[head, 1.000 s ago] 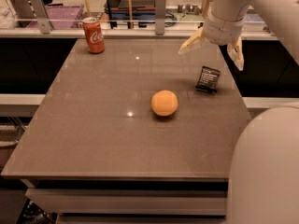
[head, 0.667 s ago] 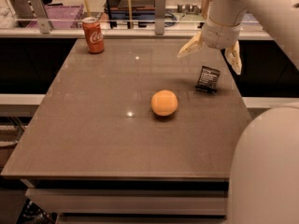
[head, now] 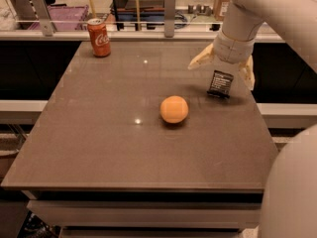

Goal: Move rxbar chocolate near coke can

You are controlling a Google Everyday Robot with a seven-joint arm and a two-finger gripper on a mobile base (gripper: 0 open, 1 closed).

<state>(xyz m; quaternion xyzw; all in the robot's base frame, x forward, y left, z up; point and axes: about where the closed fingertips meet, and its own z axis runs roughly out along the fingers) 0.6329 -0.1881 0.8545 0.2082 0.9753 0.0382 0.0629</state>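
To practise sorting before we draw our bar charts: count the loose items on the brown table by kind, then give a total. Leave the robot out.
coke can: 1
orange: 1
rxbar chocolate: 1
Total: 3
Not counted: the gripper, open, poised over the rxbar chocolate.

On the table (head: 89,148), the orange (head: 174,109) lies near the middle. The can (head: 99,37) stands well apart at its 10 to 11 o'clock, by the back edge. The bar (head: 220,84) sits near at its 2 o'clock. The gripper (head: 224,68) hangs just over the bar, fingers spread either side.
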